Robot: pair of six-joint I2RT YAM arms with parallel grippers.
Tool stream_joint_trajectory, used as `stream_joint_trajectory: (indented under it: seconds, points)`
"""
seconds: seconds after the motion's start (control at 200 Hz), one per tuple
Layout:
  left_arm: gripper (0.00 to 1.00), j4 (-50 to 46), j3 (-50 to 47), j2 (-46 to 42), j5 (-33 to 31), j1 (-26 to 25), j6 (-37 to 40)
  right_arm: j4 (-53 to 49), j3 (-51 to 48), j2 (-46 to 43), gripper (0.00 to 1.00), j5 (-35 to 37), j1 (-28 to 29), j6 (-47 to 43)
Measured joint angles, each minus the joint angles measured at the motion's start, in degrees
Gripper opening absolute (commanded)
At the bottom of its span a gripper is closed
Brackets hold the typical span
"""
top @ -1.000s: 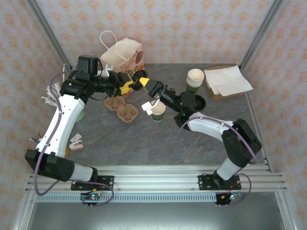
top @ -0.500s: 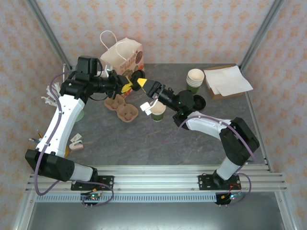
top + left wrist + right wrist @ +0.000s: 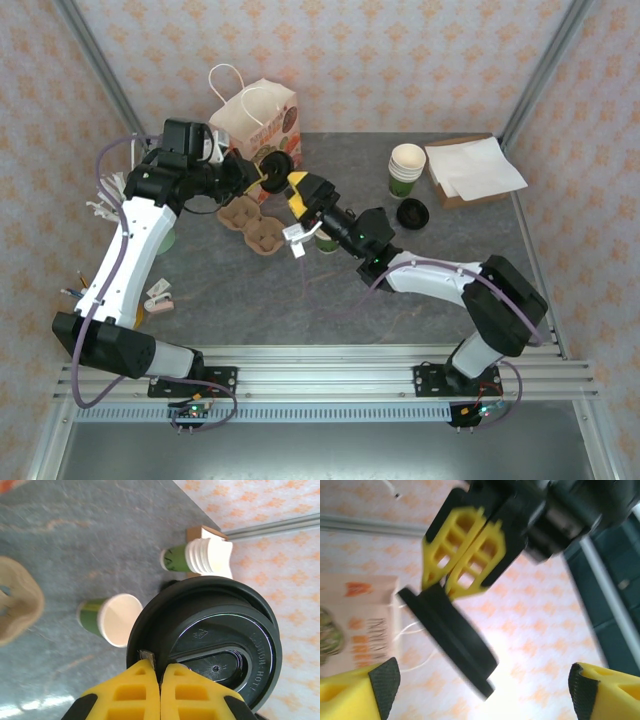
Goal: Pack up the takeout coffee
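My left gripper (image 3: 159, 667) is shut on the rim of the round black lid (image 3: 215, 640), holding it up on edge in the air in front of the paper bag (image 3: 258, 110). From above, the lid (image 3: 274, 166) sits at the left gripper (image 3: 262, 172). The small dark-green cup (image 3: 117, 619), cream inside, stands upright and open on the table; from above the cup (image 3: 327, 240) is partly covered by my right arm. My right gripper (image 3: 297, 212) is open just right of the lid, empty. Its wrist view looks up at the lid (image 3: 452, 635) between wide-apart fingertips (image 3: 382, 685).
A cardboard cup carrier (image 3: 255, 225) lies left of the cup. A stack of green cups (image 3: 406, 165), a second black lid (image 3: 412, 212) and a box with white paper (image 3: 470, 168) sit at the back right. Small items lie along the left edge.
My right gripper has turned and moved down, now beside and below the held lid. The left gripper has drawn back slightly left with the lid.
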Motion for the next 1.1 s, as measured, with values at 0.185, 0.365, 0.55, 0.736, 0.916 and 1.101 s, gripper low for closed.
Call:
stream_joint_trajectory:
  seconds: [0.185,0.365,0.55,0.736,0.916,1.101]
  points:
    - [0.0,-2.12,0.28,0.98,-8.76,-0.02,6.99,-21.31,-0.11,-5.29,0.99,7.54,-0.31,24.46]
    - [0.0,-6.45,3.06,3.1,-15.74,-4.22,13.51,-48.37,6.82,-22.1,1.0,5.42,-1.07,54.71]
    - [0.0,-10.47,6.86,6.73,-22.16,-15.74,19.08,-66.73,16.28,-27.85,1.0,-0.15,-12.85,89.66]
    - [0.0,-16.26,17.53,19.5,-27.82,-23.21,21.97,-79.41,15.08,-22.43,1.0,-7.89,-22.86,117.39]
    - [0.0,-18.14,19.04,28.17,-29.7,-26.95,22.82,-86.01,10.86,-18.82,0.95,-13.99,-26.8,132.82]
    - [0.0,-19.43,22.53,32.59,-32.48,-26.93,22.84,-80.21,3.78,-18.8,0.72,-18.32,-26.8,140.43]
